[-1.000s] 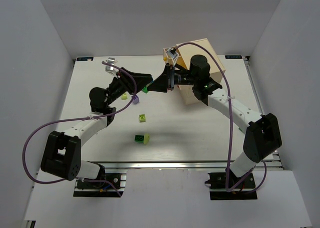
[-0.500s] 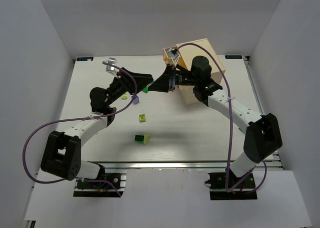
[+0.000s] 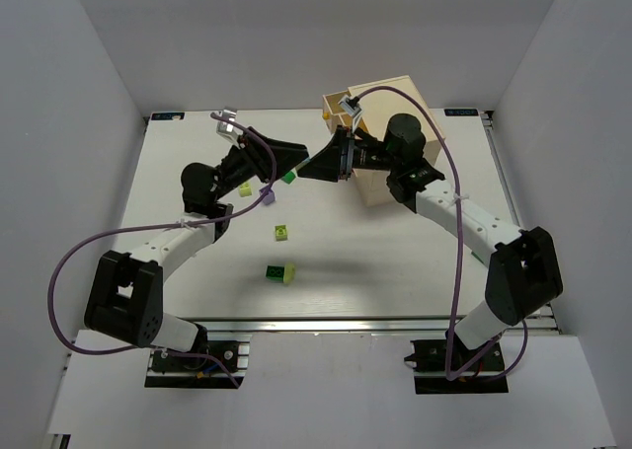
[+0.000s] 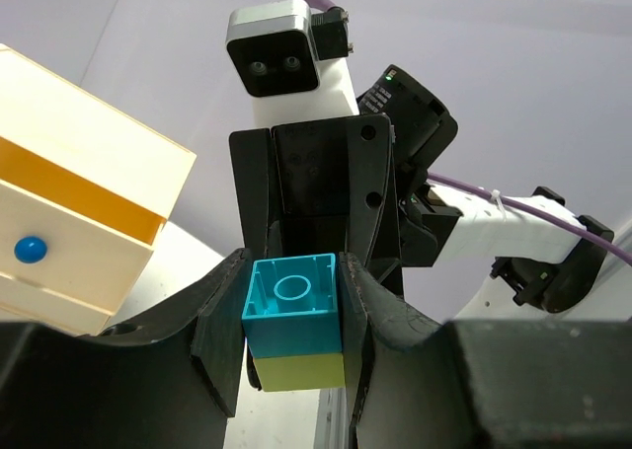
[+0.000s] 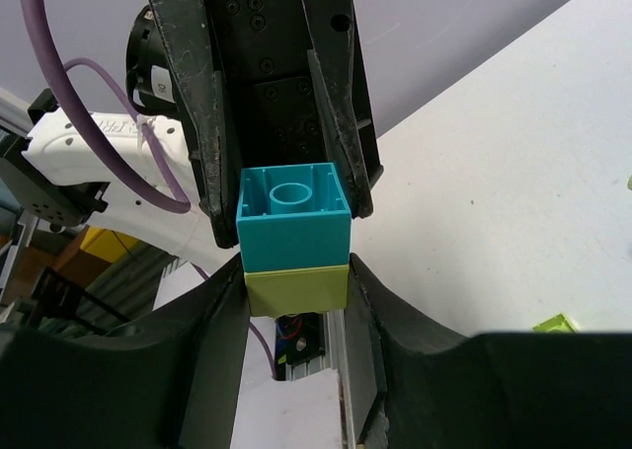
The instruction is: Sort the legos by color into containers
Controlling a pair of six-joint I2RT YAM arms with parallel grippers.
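A blue lego (image 4: 293, 301) stuck to a pale yellow-green lego (image 4: 299, 370) hangs in the air beside the chest (image 3: 405, 104). My left gripper (image 4: 293, 316) is shut on the blue lego. My right gripper (image 5: 296, 291) faces it from the other side, shut on the yellow-green lego (image 5: 296, 287), just below the blue one (image 5: 293, 220). In the top view both grippers meet tip to tip (image 3: 316, 161) and hide the pair. One small drawer (image 3: 342, 104) stands open at the chest's top left corner.
Loose legos lie on the white table: a green one (image 3: 287, 177), a yellow-green one (image 3: 246, 188), a purple one (image 3: 265, 196), a green one (image 3: 282, 233) and a joined green and yellow-green pair (image 3: 280, 271). A blue knob (image 4: 31, 248) shows on the chest.
The right gripper's jaws have closed onto the yellow-green lego. Both grippers have shifted slightly to the right, still tip to tip.
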